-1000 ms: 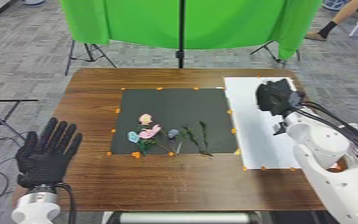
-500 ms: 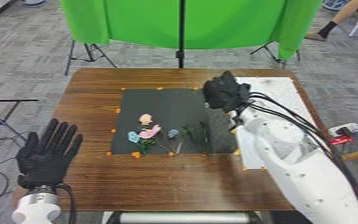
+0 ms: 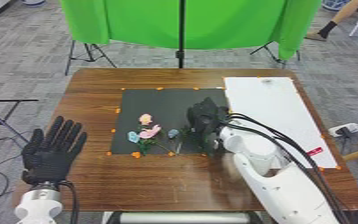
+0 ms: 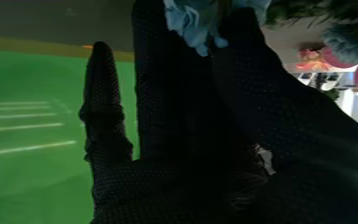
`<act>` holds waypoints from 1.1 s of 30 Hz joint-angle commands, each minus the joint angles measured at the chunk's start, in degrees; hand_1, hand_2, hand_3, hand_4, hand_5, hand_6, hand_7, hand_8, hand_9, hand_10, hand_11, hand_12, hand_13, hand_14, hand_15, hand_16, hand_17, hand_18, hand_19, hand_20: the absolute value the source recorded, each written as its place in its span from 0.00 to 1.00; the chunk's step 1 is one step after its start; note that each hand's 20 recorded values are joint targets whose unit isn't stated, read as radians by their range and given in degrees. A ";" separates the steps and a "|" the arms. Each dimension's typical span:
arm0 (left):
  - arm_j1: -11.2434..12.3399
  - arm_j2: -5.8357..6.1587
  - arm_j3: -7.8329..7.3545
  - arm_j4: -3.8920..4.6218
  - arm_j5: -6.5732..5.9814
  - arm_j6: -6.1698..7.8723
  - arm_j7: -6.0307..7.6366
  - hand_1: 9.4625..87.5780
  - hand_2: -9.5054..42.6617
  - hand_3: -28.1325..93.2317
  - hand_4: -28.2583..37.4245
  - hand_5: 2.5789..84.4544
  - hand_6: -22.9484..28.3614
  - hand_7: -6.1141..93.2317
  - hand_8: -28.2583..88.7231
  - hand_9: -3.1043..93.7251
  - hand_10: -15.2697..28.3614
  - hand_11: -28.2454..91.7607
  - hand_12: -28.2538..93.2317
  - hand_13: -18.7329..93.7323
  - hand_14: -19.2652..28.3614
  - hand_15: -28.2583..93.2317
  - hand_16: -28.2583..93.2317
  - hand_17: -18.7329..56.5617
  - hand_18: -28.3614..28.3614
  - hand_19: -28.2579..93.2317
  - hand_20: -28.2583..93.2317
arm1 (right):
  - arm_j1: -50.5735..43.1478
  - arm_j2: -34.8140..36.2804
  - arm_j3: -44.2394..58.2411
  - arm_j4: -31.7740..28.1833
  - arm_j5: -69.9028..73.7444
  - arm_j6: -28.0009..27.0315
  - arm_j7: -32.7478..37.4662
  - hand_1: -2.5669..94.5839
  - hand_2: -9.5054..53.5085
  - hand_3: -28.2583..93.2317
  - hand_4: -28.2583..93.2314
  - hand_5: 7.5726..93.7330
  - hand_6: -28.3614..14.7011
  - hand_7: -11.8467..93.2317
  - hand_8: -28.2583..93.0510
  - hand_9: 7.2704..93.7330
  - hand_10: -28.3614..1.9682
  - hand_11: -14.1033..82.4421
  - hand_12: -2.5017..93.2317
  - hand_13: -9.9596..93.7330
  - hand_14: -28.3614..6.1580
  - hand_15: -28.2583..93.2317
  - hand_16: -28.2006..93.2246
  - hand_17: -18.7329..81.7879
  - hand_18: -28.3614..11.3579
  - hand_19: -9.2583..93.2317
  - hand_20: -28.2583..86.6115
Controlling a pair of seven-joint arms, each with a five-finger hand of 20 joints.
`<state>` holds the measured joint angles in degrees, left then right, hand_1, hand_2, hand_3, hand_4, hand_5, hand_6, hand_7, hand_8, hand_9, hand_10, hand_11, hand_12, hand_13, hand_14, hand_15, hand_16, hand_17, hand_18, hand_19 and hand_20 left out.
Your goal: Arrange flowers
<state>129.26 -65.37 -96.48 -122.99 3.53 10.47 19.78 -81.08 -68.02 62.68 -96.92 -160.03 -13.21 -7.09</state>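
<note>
Grey-carpeted floor surrounds the work area, with a green backdrop standing beyond the far edge of the brown wooden counter. On the counter lie a long white sheet to the right and, beside it, a dark mat marked out with bits of orange tape. The left robot hand is released, its fingers straight and spread at the counter's left side. The right robot hand is over the mat's right part, fingers pointing roughly level, and looks to be pinching a blue bloom between thumb and fingers.

The step seems to be setting that bloom with the others. It calls for a slow, low approach, since soft petals crush and bend easily: lower until the stem meets the mat, line it up with its neighbours, then part thumb and fingers gently and lift straight away. The right robot hand is close to the dark greenery, so a sideways sweep could drag it or the grey-blue flower. Farther left lie the pink flower, the peach flower and the small turquoise flower
</note>
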 commanded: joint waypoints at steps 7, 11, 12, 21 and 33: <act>0.54 0.47 -0.46 0.53 0.07 0.65 -0.86 0.23 0.41 0.87 0.00 0.52 0.62 0.15 0.16 0.44 0.69 0.39 0.31 0.44 0.75 0.50 0.17 0.15 0.75 0.53 0.33 | -1.87 0.43 0.42 -1.71 2.26 1.74 3.54 0.62 0.00 0.81 0.00 0.74 0.74 0.31 0.19 0.72 0.66 0.29 0.20 0.73 0.72 0.48 0.55 0.41 0.25 0.69 0.47; 0.55 0.50 -0.43 0.58 0.05 0.33 -0.61 0.23 0.40 0.87 0.00 0.52 0.62 0.15 0.16 0.44 0.69 0.39 0.31 0.44 0.75 0.50 0.17 0.15 0.75 0.53 0.33 | -2.29 0.80 0.62 -2.74 3.24 1.32 4.27 0.62 0.00 0.81 0.00 0.73 0.74 0.30 0.18 0.71 0.67 0.28 0.19 0.73 0.72 0.49 0.55 0.42 0.25 0.71 0.48; 0.54 0.47 -0.41 0.56 0.04 0.41 -0.53 0.23 0.40 0.87 0.00 0.52 0.62 0.15 0.16 0.44 0.69 0.39 0.31 0.44 0.75 0.50 0.17 0.15 0.75 0.53 0.33 | -2.25 0.78 0.71 -2.85 4.03 1.16 4.54 0.62 0.00 0.81 0.00 0.72 0.75 0.30 0.18 0.71 0.67 0.28 0.19 0.73 0.72 0.49 0.55 0.42 0.25 0.72 0.48; 0.62 0.22 0.16 0.63 -0.06 -0.07 0.32 0.23 0.40 0.87 0.00 0.52 0.62 0.15 0.16 0.44 0.69 0.39 0.31 0.44 0.75 0.50 0.17 0.15 0.75 0.53 0.33 | -1.46 1.45 0.97 -4.31 5.99 1.09 5.12 0.61 0.00 0.82 0.00 0.70 0.75 0.28 0.14 0.69 0.66 0.27 0.19 0.72 0.70 0.50 0.54 0.42 0.24 0.73 0.48; 1.49 -0.25 -0.28 0.32 -0.04 0.57 0.61 0.23 0.40 0.87 0.00 0.52 0.62 0.15 0.16 0.44 0.69 0.39 0.31 0.44 0.75 0.51 0.17 0.15 0.75 0.53 0.33 | -1.51 1.88 1.45 -5.46 8.14 1.24 5.51 0.61 0.00 0.82 0.00 0.67 0.75 0.27 0.12 0.71 0.65 0.27 0.18 0.72 0.67 0.52 0.52 0.43 0.23 0.77 0.49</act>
<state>129.54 -65.09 -96.87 -122.98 3.48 10.68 20.21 -83.14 -66.56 64.12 -102.57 -151.44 -12.53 -1.35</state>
